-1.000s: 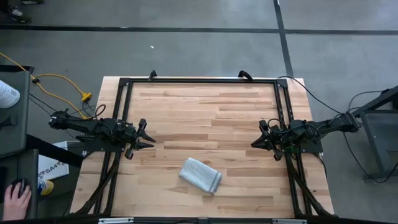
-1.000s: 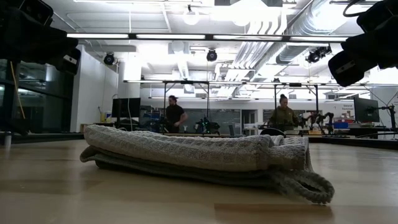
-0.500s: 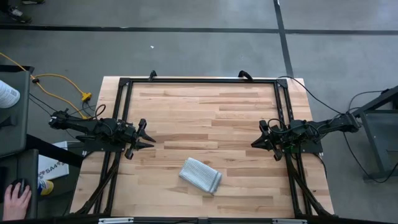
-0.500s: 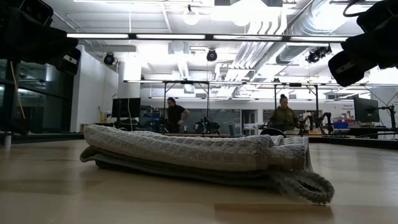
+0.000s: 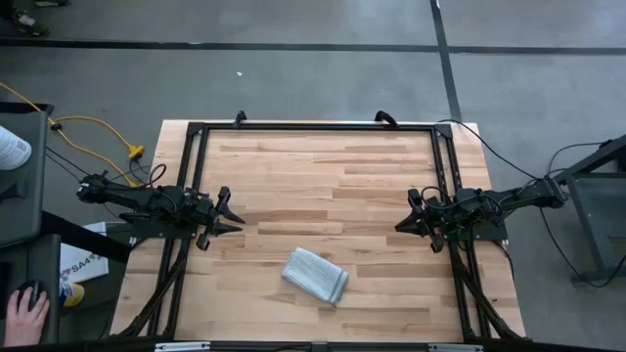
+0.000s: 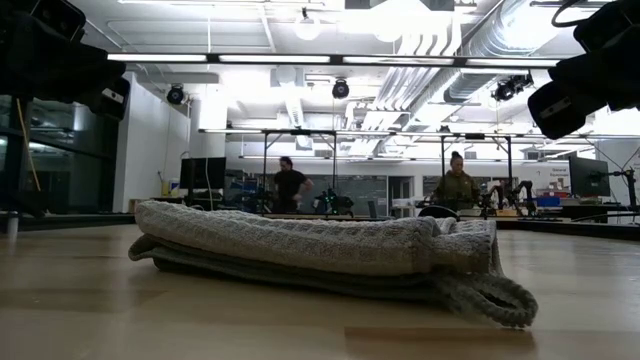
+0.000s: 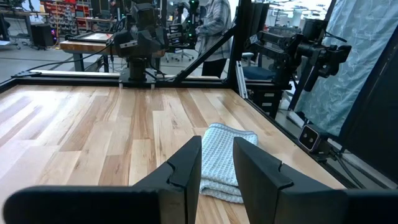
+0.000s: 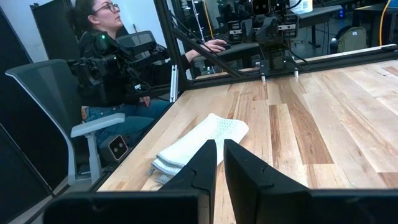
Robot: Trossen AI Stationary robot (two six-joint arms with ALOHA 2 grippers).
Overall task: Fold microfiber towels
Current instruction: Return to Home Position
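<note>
Towel (image 5: 315,275) folded on wooden tabletop (image 5: 323,176) — workshop beyond

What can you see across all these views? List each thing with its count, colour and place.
towel: one, light grey, folded, on the table between the arms.
table: one, light wood, under both arms.
frame: one, black, around the tabletop.
cable: one, yellow, on the floor left of the table.
seated person: one, dark top, beside the table.
background people: two, dark clothes, in the room behind.
left gripper: one, black, over the table's left side, off the towel.
right gripper: one, black, over the table's right side, off the towel.
</note>
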